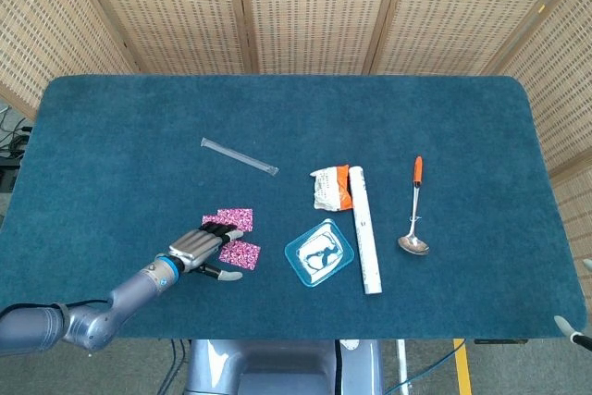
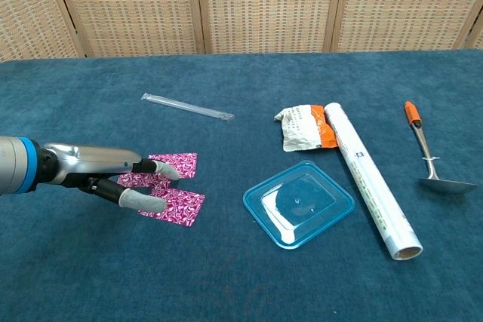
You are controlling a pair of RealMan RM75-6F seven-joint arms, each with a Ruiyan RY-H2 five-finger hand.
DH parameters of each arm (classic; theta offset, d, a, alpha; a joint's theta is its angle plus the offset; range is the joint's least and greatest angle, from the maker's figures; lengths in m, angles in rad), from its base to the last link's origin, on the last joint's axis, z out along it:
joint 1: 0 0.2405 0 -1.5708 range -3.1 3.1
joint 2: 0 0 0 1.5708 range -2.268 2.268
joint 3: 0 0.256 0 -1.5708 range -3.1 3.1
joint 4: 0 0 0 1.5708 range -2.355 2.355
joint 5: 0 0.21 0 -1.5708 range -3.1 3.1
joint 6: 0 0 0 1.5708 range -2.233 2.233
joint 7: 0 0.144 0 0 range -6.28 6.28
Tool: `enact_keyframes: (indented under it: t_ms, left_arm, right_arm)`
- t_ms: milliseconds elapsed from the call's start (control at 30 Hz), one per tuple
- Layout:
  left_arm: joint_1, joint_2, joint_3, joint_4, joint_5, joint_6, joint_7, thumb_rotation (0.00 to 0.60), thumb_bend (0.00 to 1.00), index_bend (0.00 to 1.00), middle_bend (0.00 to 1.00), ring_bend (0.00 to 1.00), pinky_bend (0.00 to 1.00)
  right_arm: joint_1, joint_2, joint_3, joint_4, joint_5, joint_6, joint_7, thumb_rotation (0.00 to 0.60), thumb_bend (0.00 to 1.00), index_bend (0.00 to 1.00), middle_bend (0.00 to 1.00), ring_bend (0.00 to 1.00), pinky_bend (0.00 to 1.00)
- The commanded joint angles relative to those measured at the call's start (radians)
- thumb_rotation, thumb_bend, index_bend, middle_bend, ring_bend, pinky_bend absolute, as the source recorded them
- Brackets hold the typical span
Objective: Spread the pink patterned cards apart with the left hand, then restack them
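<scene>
Three pink patterned cards lie on the blue cloth: one card (image 2: 174, 164) further back, another card (image 2: 179, 207) nearer the front edge, the third partly under my left hand. In the head view the first two show as the rear card (image 1: 235, 218) and the front card (image 1: 243, 253). My left hand (image 2: 113, 176) reaches in from the left with its fingers stretched out flat and spread, pressing on the third card and sliding it left; its fingertips (image 2: 153, 204) overlap the other two. It holds nothing. The same left hand (image 1: 196, 249) shows in the head view. My right hand's fingertips show at the right edge of the head view.
A clear blue lid (image 2: 299, 203) lies right of the cards. Beyond it are a crumpled snack packet (image 2: 303, 127), a white roll (image 2: 371, 179) and an orange-handled spoon (image 2: 428, 152). A thin clear straw wrapper (image 2: 187, 107) lies further back.
</scene>
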Motion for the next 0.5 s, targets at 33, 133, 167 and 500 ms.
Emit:
enact_keyframes:
  t_ms: [33, 133, 167, 500]
  left_arm:
    - [0.006, 0.007, 0.005, 0.0, 0.003, 0.002, -0.001, 0.092, 0.0, 0.03, 0.0, 0.0, 0.0]
    - [0.016, 0.017, 0.01, 0.001, 0.008, 0.005, -0.004, 0.091, 0.0, 0.03, 0.0, 0.0, 0.0]
    - [0.019, 0.019, 0.01, 0.0, 0.01, 0.006, -0.006, 0.092, 0.0, 0.03, 0.0, 0.0, 0.0]
    - [0.051, 0.053, 0.024, -0.004, 0.034, 0.009, -0.023, 0.09, 0.0, 0.03, 0.0, 0.0, 0.0]
  right_arm:
    - [0.001, 0.0, 0.0, -0.001, -0.002, 0.0, -0.001, 0.6, 0.0, 0.18, 0.24, 0.01, 0.0]
    - [0.001, 0.001, 0.0, -0.004, -0.004, 0.001, -0.004, 0.6, 0.0, 0.18, 0.24, 0.01, 0.0]
    - [0.001, 0.002, 0.0, -0.005, -0.004, 0.001, -0.005, 0.6, 0.0, 0.18, 0.24, 0.01, 0.0]
    - [0.005, 0.004, 0.0, -0.013, -0.006, -0.002, -0.014, 0.6, 0.0, 0.18, 0.24, 0.01, 0.0]
